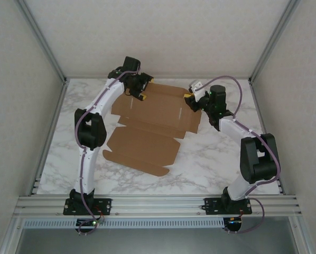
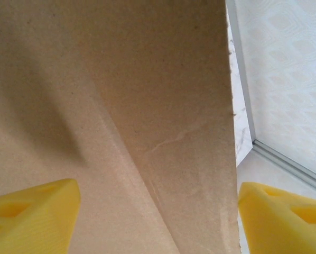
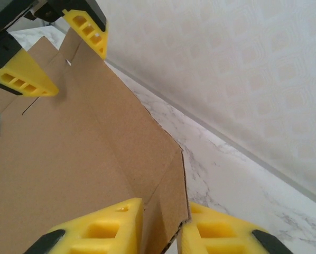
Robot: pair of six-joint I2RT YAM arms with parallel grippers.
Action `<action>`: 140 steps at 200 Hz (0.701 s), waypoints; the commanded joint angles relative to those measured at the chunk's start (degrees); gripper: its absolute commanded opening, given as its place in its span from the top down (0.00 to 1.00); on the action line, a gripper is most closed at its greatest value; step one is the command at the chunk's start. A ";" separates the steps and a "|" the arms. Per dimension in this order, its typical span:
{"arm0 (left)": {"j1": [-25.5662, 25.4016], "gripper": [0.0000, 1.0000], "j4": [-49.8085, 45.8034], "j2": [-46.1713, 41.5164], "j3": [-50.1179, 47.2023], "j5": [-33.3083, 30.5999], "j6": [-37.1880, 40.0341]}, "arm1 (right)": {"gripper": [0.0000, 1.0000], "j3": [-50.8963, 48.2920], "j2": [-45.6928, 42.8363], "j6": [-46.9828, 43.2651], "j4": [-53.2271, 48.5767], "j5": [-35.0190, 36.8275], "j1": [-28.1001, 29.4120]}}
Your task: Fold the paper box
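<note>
Top external: the paper box [image 1: 147, 132] is laid opened out on the table [image 1: 226, 164], its long axis run from 7 to 1 o'clock
The left gripper [image 1: 138, 89] is held wide apart over the sheet's 11 o'clock corner; the right gripper [image 1: 191, 100] is set at the 2 o'clock edge, a side flap [image 3: 171, 201] lodged in its narrow gap, though a pinch cannot be told; that flap is nearer the right arm
</note>
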 commanded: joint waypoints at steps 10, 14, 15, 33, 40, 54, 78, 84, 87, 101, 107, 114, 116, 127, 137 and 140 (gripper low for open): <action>1.26 0.21 -0.37 -1.09 1.31 0.99 -0.64 | 0.77 -2.13 -2.89 -5.99 4.24 -1.21 0.98; 1.25 0.21 0.01 -1.11 1.57 1.15 -0.64 | 0.77 -2.22 -3.15 -6.72 3.97 -1.05 1.13; 1.24 0.21 0.08 -1.14 1.66 1.21 -0.64 | 0.77 -2.27 -3.18 -6.89 3.86 -1.02 1.15; 1.25 0.21 -1.08 -0.68 4.19 1.15 0.50 | 0.77 -2.66 -3.89 -9.45 2.81 -0.32 1.66; 1.26 0.21 -2.38 -0.65 5.10 0.86 1.12 | 0.77 -2.75 -4.19 -10.75 2.33 0.11 1.89; 1.27 0.21 -5.80 -1.49 5.59 -0.35 2.71 | 0.76 -3.30 -4.84 -13.66 2.16 1.05 2.27; 0.64 0.20 -9.05 -5.93 2.81 -3.07 6.00 | 0.75 -6.23 -6.12 -19.92 5.05 0.04 2.36; 0.58 0.20 -8.65 -7.57 1.19 -3.21 6.33 | 0.75 -7.01 -6.47 -21.16 6.10 -0.34 2.39; 0.49 0.20 -8.39 -8.37 0.30 -3.34 6.45 | 0.75 -7.30 -6.61 -21.54 6.49 -0.44 2.39; 0.20 0.20 -6.49 -12.30 -4.04 -3.75 6.75 | 0.75 -8.34 -7.15 -23.37 7.93 -1.08 2.39; 0.15 0.20 -5.75 -13.76 -5.93 -3.82 6.68 | 0.75 -8.63 -7.27 -24.48 8.22 -1.15 2.35; 0.03 0.20 -4.96 -15.18 -7.84 -3.69 6.65 | 0.75 -9.03 -7.31 -26.04 8.21 -0.53 2.59; 0.03 0.20 -4.77 -15.58 -8.30 -3.71 6.65 | 0.75 -9.09 -7.31 -26.58 8.29 -0.33 2.73; 0.00 0.20 -3.79 -16.98 -10.62 -3.46 6.74 | 0.75 -9.74 -7.41 -28.24 9.04 0.73 3.11; 0.01 0.21 -3.28 -17.14 -11.35 -3.32 7.14 | 0.75 -10.11 -7.73 -29.21 9.08 0.98 3.32; 0.05 0.20 -3.31 -16.98 -11.35 -3.36 7.25 | 0.75 -10.07 -7.86 -29.55 9.06 1.01 3.45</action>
